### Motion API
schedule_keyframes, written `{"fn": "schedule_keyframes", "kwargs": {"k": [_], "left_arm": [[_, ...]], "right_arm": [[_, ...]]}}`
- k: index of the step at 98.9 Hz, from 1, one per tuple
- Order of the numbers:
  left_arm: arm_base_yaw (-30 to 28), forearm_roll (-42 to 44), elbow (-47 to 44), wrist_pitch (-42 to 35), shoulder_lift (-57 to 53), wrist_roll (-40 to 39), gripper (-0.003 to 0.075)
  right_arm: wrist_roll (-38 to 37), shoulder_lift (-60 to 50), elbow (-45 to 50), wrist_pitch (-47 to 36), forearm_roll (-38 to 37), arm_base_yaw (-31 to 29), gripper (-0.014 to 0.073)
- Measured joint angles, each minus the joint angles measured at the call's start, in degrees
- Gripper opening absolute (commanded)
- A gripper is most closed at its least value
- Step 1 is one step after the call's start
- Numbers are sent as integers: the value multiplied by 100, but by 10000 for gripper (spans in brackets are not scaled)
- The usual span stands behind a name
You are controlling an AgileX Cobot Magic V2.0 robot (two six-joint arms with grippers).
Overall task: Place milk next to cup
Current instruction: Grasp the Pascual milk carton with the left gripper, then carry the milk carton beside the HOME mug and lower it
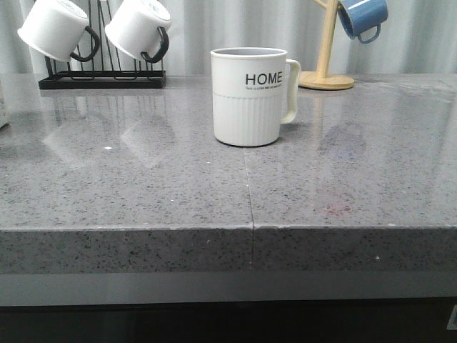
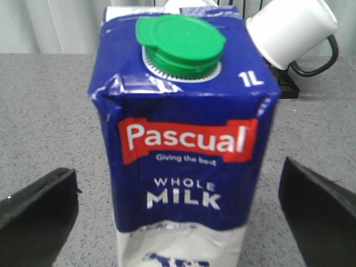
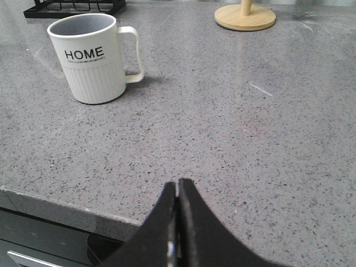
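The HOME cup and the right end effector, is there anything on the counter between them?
No. In the right wrist view, only bare grey counter lies between the cup and the shut right end effector.

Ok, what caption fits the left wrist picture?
Open left gripper straddles the blue Pascual milk carton, green cap on top.
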State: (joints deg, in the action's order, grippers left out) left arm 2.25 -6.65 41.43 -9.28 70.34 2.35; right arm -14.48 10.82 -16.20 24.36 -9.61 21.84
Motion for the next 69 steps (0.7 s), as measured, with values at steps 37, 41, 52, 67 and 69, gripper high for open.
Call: {"fn": "schedule_keyframes", "kwargs": {"k": [37, 41, 52, 67, 69], "left_arm": [[35, -300, 50, -592, 509, 0, 297], [73, -310, 50, -592, 479, 0, 297], [288, -339, 50, -592, 316, 0, 297], [914, -339, 128, -579, 146, 0, 296], [1021, -339, 149, -568, 146, 0, 296]], "right_arm": [[0, -4, 0, -9, 0, 0, -60], [0, -4, 0, -9, 0, 0, -60], [0, -4, 0, -9, 0, 0, -60], [0, -13, 0, -13, 0, 0, -60], [0, -13, 0, -13, 0, 0, -60]]}}
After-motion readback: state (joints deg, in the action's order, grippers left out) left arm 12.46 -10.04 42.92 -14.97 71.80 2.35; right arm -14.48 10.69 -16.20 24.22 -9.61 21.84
